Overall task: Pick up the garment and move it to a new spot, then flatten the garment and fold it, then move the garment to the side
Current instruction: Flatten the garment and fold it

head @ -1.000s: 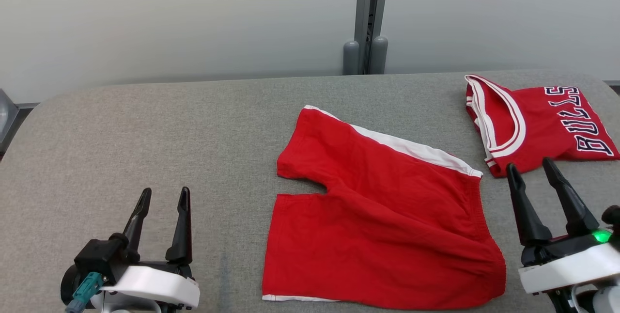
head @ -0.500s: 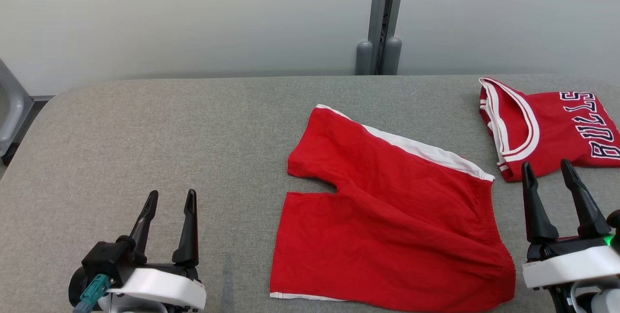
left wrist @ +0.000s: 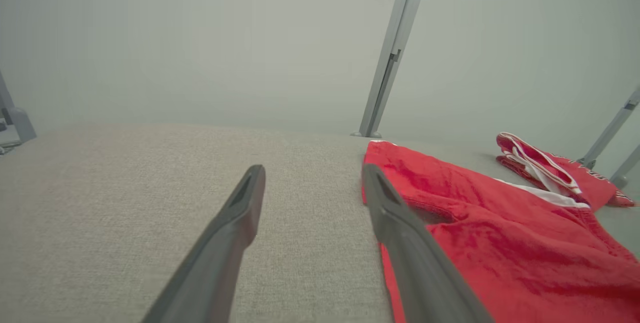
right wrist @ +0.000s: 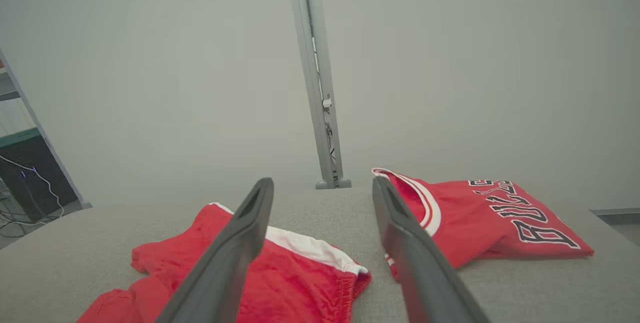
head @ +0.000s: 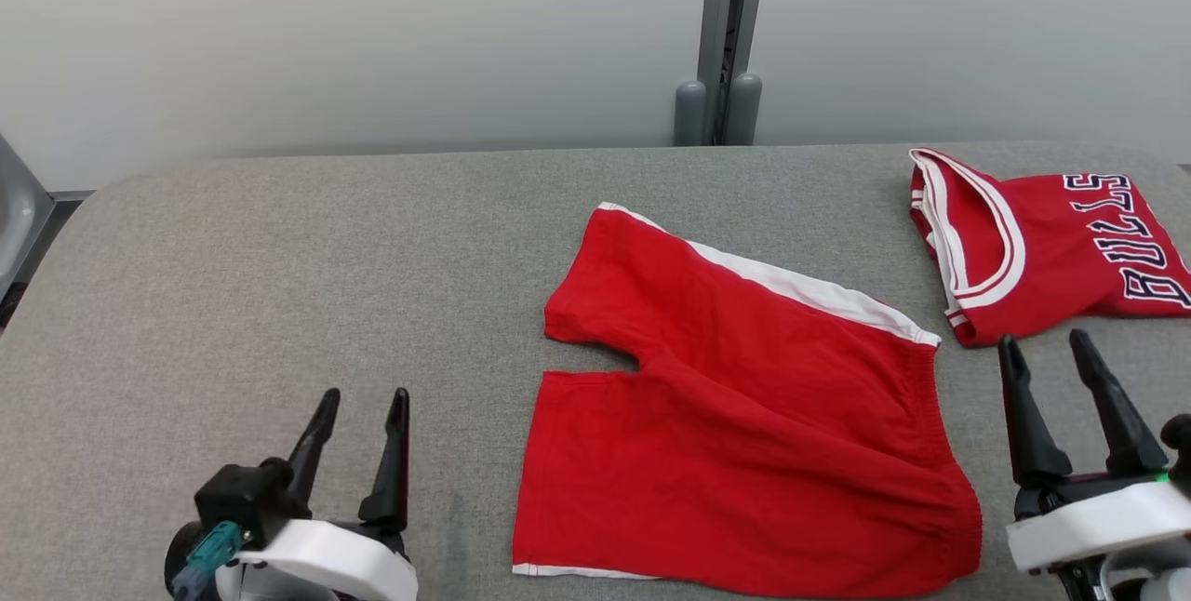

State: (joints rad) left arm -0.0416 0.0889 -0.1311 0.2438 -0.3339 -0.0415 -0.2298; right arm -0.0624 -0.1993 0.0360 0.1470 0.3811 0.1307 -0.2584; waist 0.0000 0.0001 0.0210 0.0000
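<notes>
Lying crosswise, the red shorts (head: 744,434) turn their waistband (head: 944,452) toward the nearer right gripper (head: 1041,337); it and the left gripper (head: 365,393) gape wide, empty.

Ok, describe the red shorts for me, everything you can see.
The red shorts look like soft cloth, with a white stripe along the far side, a gathered elastic waistband towards the robot's right and two legs pointing left, split by a notch. They lie spread out, mostly flat with slight wrinkles, mid-table on the grey cloth surface, which alone touches them; the folded jersey lies just apart.
</notes>
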